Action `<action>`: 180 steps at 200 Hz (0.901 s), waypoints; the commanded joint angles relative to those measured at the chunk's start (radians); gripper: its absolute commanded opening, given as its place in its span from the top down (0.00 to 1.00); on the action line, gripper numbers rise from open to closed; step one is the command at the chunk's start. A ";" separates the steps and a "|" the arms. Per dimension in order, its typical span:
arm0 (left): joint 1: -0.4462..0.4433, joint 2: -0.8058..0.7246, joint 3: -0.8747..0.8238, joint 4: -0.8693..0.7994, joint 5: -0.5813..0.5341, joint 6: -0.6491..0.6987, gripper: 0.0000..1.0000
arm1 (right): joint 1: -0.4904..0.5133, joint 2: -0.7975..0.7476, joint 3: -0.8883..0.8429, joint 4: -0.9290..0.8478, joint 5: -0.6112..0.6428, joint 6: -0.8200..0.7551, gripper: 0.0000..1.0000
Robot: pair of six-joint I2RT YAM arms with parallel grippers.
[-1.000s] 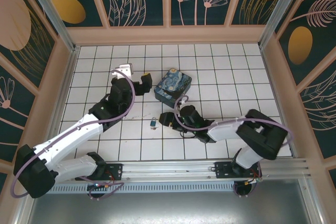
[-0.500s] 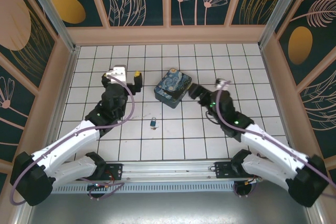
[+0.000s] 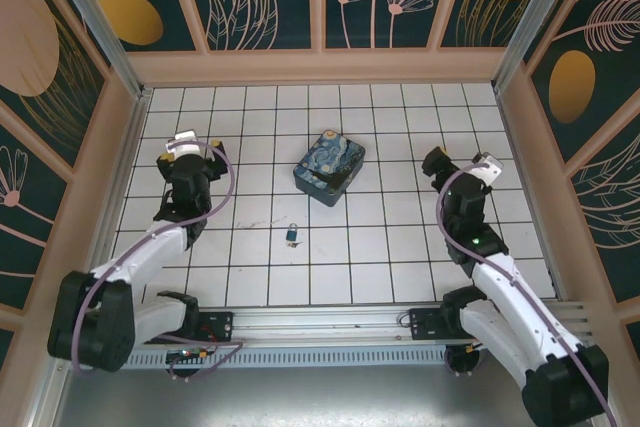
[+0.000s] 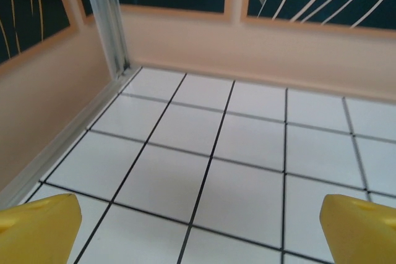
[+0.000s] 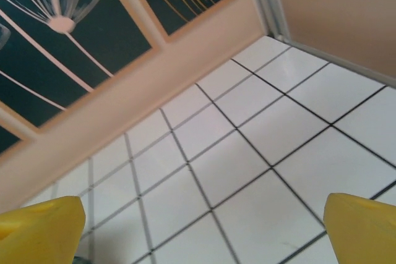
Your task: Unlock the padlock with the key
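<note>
Both jaws spread wide, empty | padlock [image 3: 291, 236] on tiles [image 3: 400, 247] near painted box [image 3: 329, 168]

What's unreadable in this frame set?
- Tiny blue-teal padlock, top view: too small to tell if shackle is open.
- Thin brownish metal key, top view: too small to pick out.
- Starry-Night-painted blue box, top view: closed top hides its inside.
- Left end effector's yellow fingertips, wrist view: cut by bottom edge.

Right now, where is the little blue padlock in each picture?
Top external: padlock on the white tiled floor, centre, just nearer than the painted box.
Left wrist: aimed at the back-left corner, away from it.
Right wrist: aimed at the back-right corner, away from it.
Shared landmark: that white tiled floor.
</note>
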 commanded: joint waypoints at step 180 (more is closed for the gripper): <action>0.218 0.324 -0.284 0.817 0.404 0.115 0.01 | -0.292 0.534 -0.299 1.036 -0.320 -0.470 0.01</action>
